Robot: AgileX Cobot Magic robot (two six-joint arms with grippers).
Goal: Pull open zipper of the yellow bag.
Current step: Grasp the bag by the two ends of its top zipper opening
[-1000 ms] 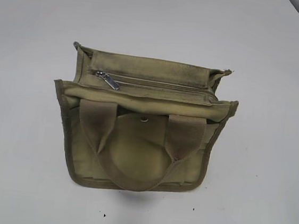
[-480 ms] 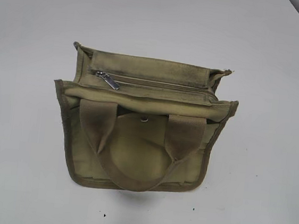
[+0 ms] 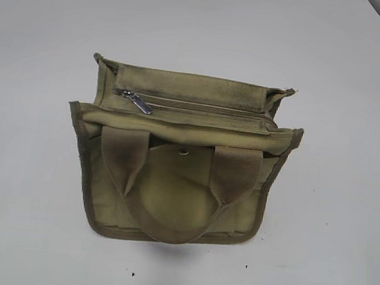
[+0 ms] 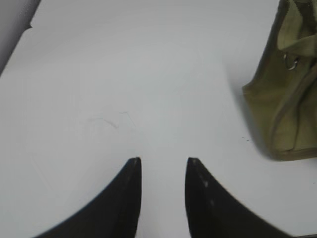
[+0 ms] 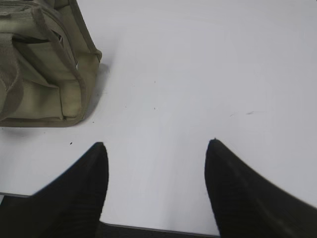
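The yellow bag [image 3: 181, 162] stands in the middle of the white table, its two webbing handles folded toward the front. Its zipper [image 3: 200, 107] runs straight along the top, with the silver pull tab [image 3: 137, 101] at the left end. The left wrist view catches one end of the bag [image 4: 287, 94] at the right edge; my left gripper [image 4: 163, 161] is open over bare table, well left of it. In the right wrist view the bag [image 5: 44, 69] fills the top left corner; my right gripper [image 5: 156, 146] is wide open with nothing between its fingers. Neither gripper appears in the exterior view.
The white table [image 3: 346, 77] surrounds the bag on all sides. Its near edge [image 5: 158, 229] shows just under my right gripper. A grey floor strip [image 4: 12, 29] lies past the table's corner in the left wrist view.
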